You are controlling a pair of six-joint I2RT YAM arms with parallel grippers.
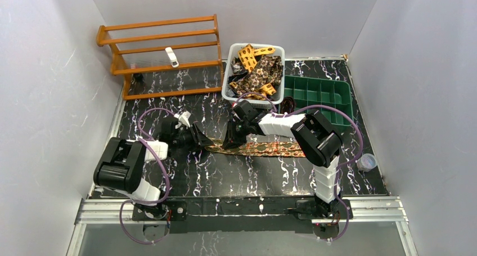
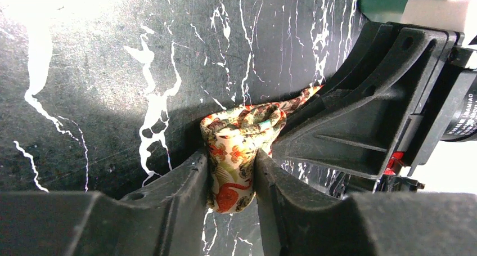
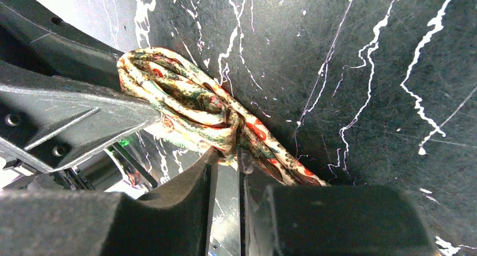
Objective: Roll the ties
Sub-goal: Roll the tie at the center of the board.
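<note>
tie (image 1: 270, 149): flat on the desk (image 1: 253, 177) between the arms, left end wound into a loose starter coil (image 2: 242, 126)
left tool (image 2: 230, 161): nearly closed, pinching that coil from both sides
right tool (image 3: 228, 155): narrow gap, clamped on the tie just beside the coil
handling: light, limp, slick fabric; coil likely springs loose if let go
hold: at the coil's flat sides, tail kept taut
spare ties (image 1: 259, 70): in white basket (image 1: 226, 87), desk rear
</note>
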